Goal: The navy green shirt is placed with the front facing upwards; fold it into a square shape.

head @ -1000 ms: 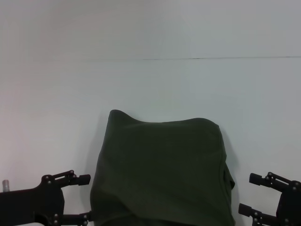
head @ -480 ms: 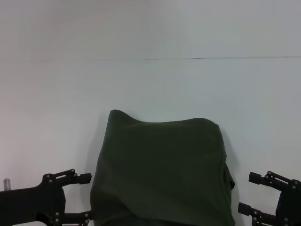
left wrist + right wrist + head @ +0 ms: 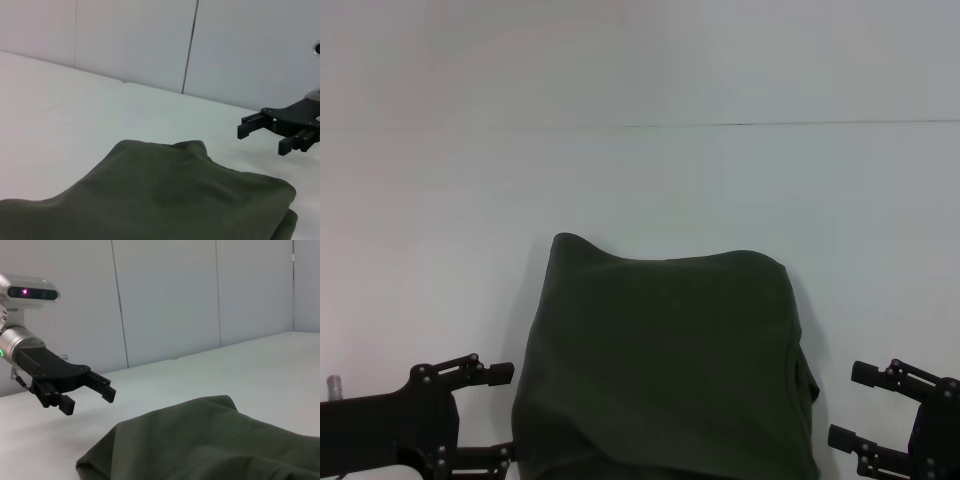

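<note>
Between parted jaws, navy green shirt (image 3: pixel 665 365) lies folded.

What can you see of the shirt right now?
The shirt is dark olive-green, soft matte cloth, folded into a rough, layered rectangle lying flat on the white table. No lettering, collar or label shows. Its far edge is wavy, with a raised hump at the far left corner; stacked layers show along the right edge. The left gripper and right gripper flank its near corners, both open and holding nothing; whether the left one touches the cloth is unclear.
</note>
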